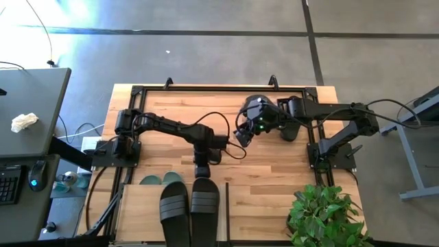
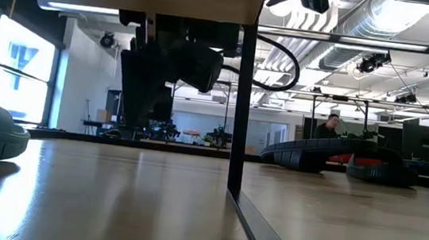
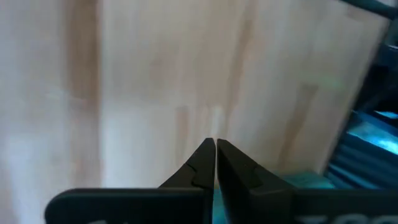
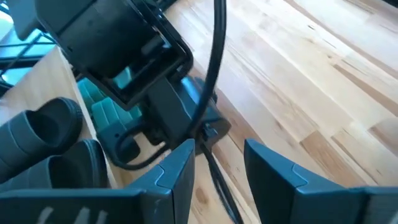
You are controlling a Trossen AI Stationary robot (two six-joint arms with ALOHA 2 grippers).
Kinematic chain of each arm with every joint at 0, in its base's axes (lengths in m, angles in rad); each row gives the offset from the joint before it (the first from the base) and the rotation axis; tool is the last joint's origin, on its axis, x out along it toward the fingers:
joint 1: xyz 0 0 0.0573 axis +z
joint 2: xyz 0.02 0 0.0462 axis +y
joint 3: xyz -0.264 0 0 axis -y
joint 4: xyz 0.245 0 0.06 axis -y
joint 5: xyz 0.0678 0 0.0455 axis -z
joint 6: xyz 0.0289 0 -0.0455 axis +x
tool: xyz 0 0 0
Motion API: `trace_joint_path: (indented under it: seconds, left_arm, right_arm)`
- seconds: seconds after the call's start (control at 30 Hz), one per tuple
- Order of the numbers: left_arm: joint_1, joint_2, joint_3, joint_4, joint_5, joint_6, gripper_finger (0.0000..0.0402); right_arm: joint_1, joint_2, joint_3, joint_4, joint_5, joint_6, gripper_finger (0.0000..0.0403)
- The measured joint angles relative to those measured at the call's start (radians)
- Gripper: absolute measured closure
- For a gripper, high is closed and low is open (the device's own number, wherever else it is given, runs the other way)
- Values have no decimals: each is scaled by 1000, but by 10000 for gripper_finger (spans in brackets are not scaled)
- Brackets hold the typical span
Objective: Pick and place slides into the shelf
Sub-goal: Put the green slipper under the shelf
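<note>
Crowding the shelf (image 1: 144, 206) top, two black slides (image 1: 188, 206) lie side by side, green slides (image 1: 161, 180) half hidden below. Just beside them the left gripper (image 1: 202, 169) hangs pressed together, empty. Farther back, right gripper (image 1: 241, 135) is spread, empty; a plant (image 1: 326, 216) fills one table corner.

Grey concrete floor (image 1: 206, 48); bright windows (image 2: 12, 67); exposed ceiling ducts (image 2: 384, 26).
</note>
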State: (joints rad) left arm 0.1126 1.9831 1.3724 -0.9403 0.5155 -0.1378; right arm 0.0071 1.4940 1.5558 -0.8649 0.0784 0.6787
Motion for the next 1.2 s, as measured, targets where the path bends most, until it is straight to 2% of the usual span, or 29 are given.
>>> trace_joint_path:
  seconds: [0.07, 0.27, 0.47, 0.63, 0.8, 1.2]
  left_arm:
    - [-4, -1, -6, 25, -39, -5, 397]
    - [-9, -1, -66, 57, -39, -7, 397]
    - [1, -1, -139, 94, -35, -54, 397]
    - [-4, -1, -182, 87, -20, -102, 397]
    - [-2, -4, -222, 94, 41, -121, 397]
    - [-51, -1, -237, 21, 88, -133, 396]
  right_arm:
    - [0, 0, 0, -24, 5, 2, 274]
    - [0, 0, 0, -51, 27, -2, 274]
    - [-6, 0, 0, -54, -2, -9, 274]
    - [-14, 0, 0, -54, -28, -47, 274]
    - [-35, 0, 0, -60, -51, -58, 274]
    - [-94, 0, 0, -59, -117, -77, 274]
